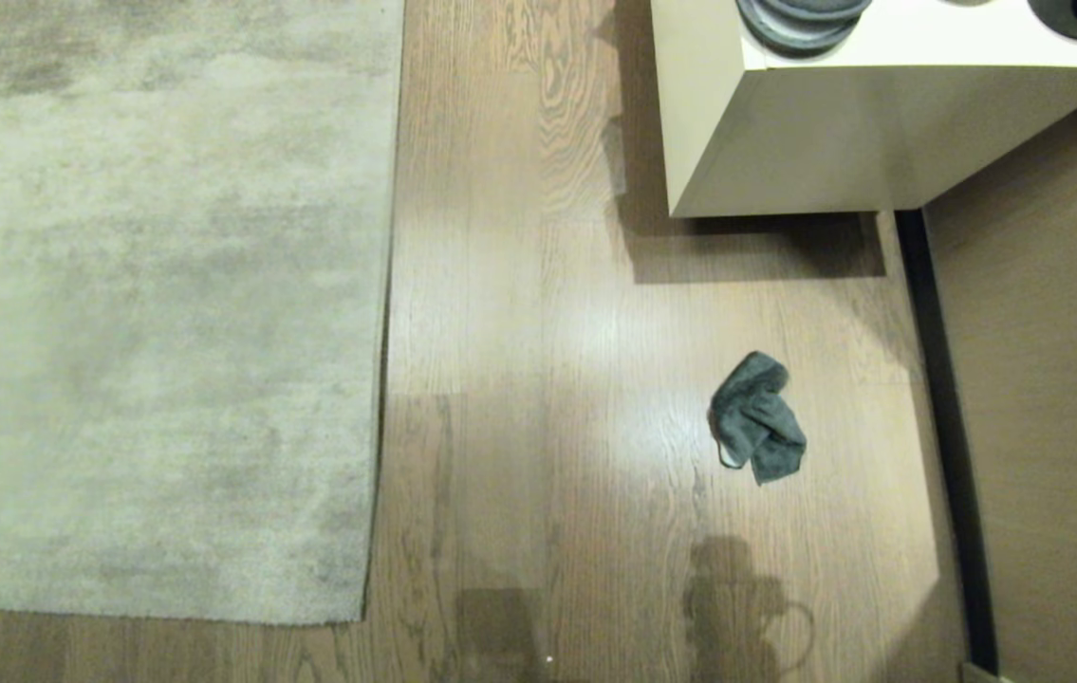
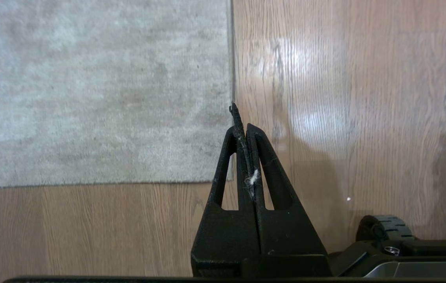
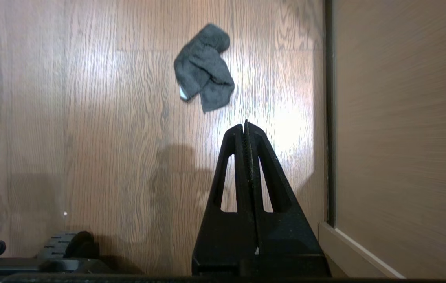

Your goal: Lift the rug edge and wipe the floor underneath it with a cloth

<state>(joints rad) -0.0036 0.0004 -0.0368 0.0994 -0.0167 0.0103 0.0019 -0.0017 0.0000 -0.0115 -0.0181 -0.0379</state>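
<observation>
**Head view: rug flat, cloth loose, nothing picked up yet**

Head view shows neither arm, only the robot's shadow at six o'clock on the floor (image 1: 538, 313). Each wrist view shows its own tool high above the planks: the left tool (image 2: 242, 125) has its jaws pressed together on nothing but a fleck of lint, with the rug's near corner just past its tip; the right tool (image 3: 246, 127) is likewise fully closed and empty, pointing toward the cloth (image 3: 204, 78).

Moving out in the head view, the cloth (image 1: 756, 417) lies crumpled on bare floor at about four o'clock, well apart from the rug. The rug edge (image 1: 384, 313) runs from seven to twelve o'clock and lies flat. At one o'clock stands a white cabinet (image 1: 785, 142).

Risks, as I judge them: both tools must open first, or they will just shove their targets. The flat rug edge offers little to pinch, so a jaw may scrape the glossy planks or slip. The cloth could skid away on that slick surface.
</observation>
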